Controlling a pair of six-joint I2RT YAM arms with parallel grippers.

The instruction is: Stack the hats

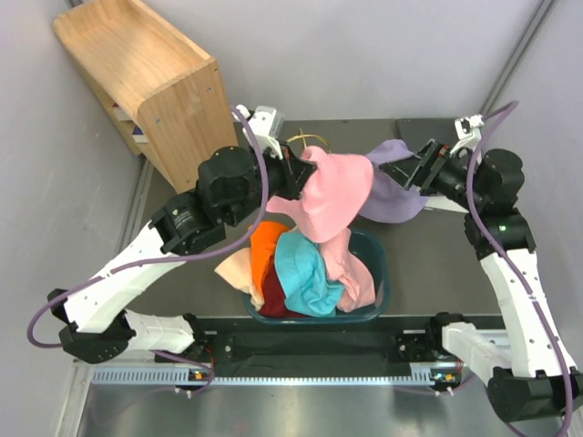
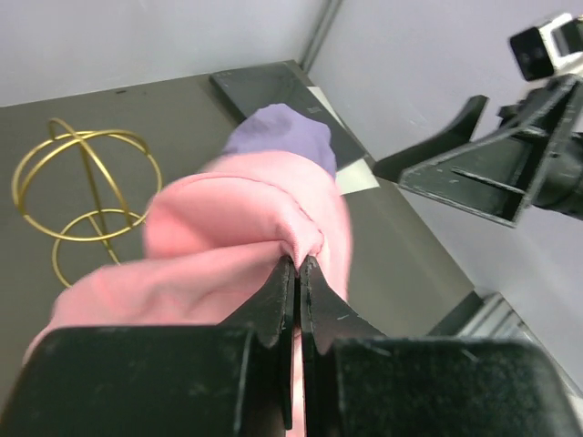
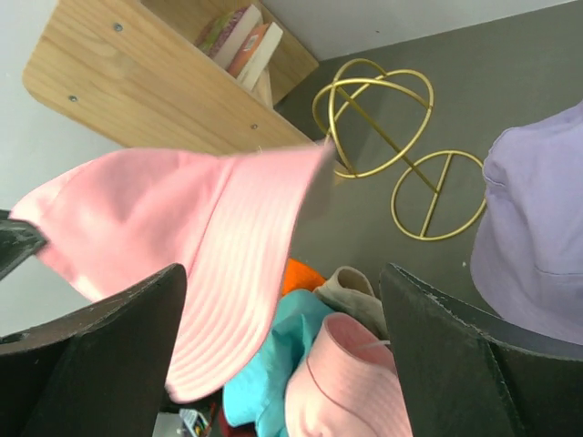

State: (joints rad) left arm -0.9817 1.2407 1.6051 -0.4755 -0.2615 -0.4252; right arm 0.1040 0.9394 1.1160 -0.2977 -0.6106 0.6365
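Note:
My left gripper (image 2: 299, 262) is shut on a fold of a pink hat (image 2: 219, 241), holding it up above the tub; from above the pink hat (image 1: 332, 196) hangs from that gripper (image 1: 296, 175). A lavender hat (image 1: 393, 189) lies just right of it on the table. My right gripper (image 1: 399, 170) stands open beside the lavender hat (image 3: 537, 246), nothing between its fingers (image 3: 100, 364). Orange (image 1: 267, 244), teal (image 1: 305, 273), a second pink (image 1: 353, 264), maroon (image 1: 273, 296) and peach (image 1: 235, 269) hats are heaped in the tub.
The dark teal tub (image 1: 381, 273) sits at the table's near middle. A gold wire globe (image 3: 383, 118) stands behind the hats. A wooden shelf (image 1: 146, 73) with books fills the back left. A dark flat panel (image 1: 424, 132) lies at the back right.

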